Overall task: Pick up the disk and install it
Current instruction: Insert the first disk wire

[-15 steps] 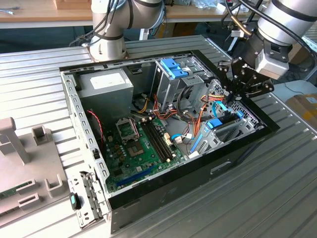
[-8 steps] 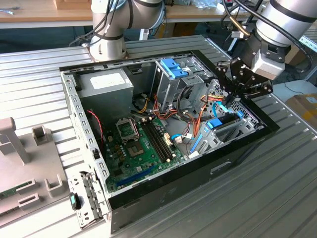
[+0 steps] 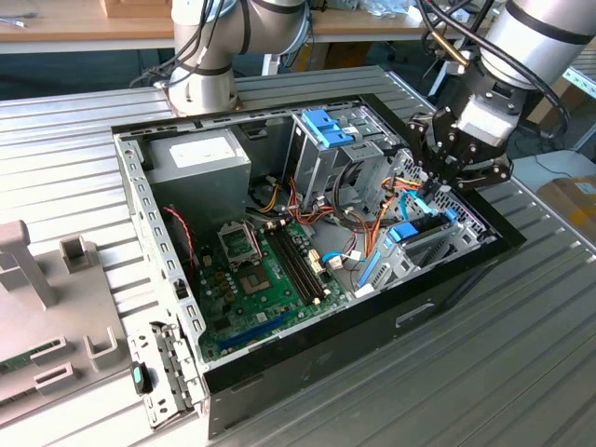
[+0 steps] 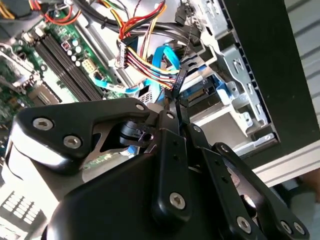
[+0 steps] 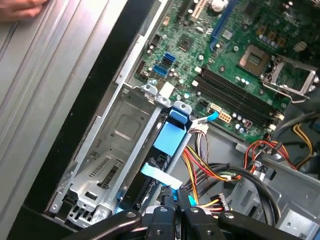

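The disk, dark with a bright blue carrier and end tab, stands on edge in the metal bay at the case wall on the exterior view's right. In the first wrist view the disk runs from its blue tab toward my gripper. The black fingers are shut on a thin black cable part by the disk's near end, with blue carrier plastic showing at both sides. In the exterior view my gripper reaches down into the case over that end. The second wrist view shows my gripper above the disk, with wires close by.
Bundles of coloured wires and a blue cable crowd the bay. The green motherboard lies mid-case. A blue-topped metal drive cage stands at the back. The black case rim runs beside the bay. A person's hand rests outside the case.
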Controlling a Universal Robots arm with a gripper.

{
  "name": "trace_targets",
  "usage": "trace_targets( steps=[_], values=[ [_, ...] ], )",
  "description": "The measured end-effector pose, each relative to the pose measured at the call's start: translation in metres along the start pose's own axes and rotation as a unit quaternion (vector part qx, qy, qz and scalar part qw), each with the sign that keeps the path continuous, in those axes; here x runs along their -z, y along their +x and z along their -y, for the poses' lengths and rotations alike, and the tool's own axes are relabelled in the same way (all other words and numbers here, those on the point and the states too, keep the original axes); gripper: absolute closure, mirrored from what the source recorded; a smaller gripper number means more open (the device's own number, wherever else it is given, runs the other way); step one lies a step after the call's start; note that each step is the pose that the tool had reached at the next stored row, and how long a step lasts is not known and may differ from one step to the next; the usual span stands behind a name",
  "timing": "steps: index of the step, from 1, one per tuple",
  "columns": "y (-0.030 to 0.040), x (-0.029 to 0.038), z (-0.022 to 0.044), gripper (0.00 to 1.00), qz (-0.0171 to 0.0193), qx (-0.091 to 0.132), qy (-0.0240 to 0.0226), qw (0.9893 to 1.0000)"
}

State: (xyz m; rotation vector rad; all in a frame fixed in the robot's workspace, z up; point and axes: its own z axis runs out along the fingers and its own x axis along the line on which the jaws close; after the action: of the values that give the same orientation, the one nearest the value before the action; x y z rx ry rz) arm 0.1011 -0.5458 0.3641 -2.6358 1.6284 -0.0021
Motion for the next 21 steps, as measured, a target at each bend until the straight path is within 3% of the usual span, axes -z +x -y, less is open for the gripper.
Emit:
trace_targets(
  steps=[2,17,21],
  values=[
    [0.0,-0.0002,0.0,0.85,-0.0009,-0.022,0.0004,0.9998],
    [0.0,-0.0004,0.0,0.85,-0.0011,-0.027,0.0005,0.9996],
    [0.0,-0.001,0.0,0.85,-0.0025,-0.063,0.0013,0.998]
  ],
)
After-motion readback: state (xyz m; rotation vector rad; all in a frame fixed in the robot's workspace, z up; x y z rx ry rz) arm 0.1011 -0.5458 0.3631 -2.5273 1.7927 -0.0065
